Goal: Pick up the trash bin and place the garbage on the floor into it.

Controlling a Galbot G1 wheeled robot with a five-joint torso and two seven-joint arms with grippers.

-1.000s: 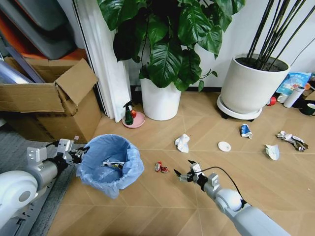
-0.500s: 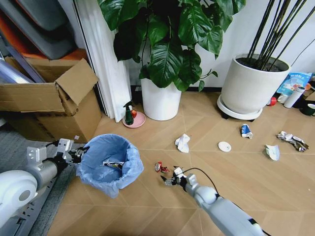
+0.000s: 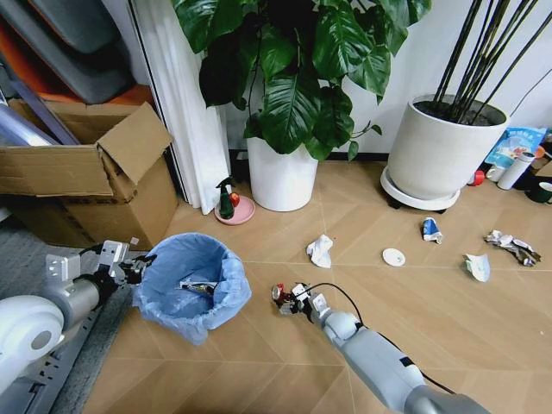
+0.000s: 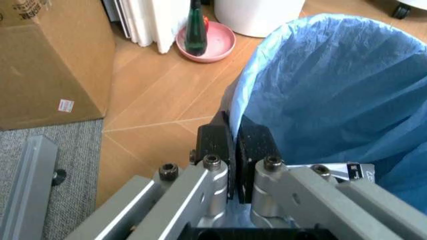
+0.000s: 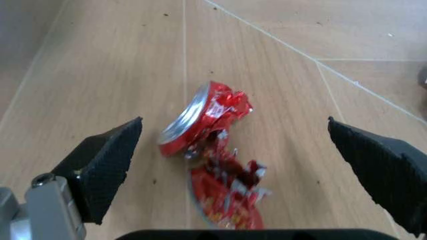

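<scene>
The step in hand is the pick of the crushed red can [image 5: 207, 122], a piece of the garbage lying on the floor [image 3: 285, 379] just beside the trash bin [image 3: 188, 285]; to do it well the right gripper [image 3: 291, 302] should come down squarely so the can sits between both pads [image 5: 107, 160], close on the metal body rather than the loose torn flap below it, and lift straight before swinging toward the bin; the can looks flattened and may skid on the smooth wood if one pad touches first. The right arm reaches low and forward across the floor, its gripper spread wide and empty, the can lying between the two pads in the wrist view, though whether they are down at floor level is hard to judge; the left gripper [image 4: 230, 150] is closed tight on the blue-lined rim of the bin, holding it at the robot's left beside the cardboard box [image 3: 86, 172]; other litter lies well apart toward the large white pot [image 3: 440, 155].
</scene>
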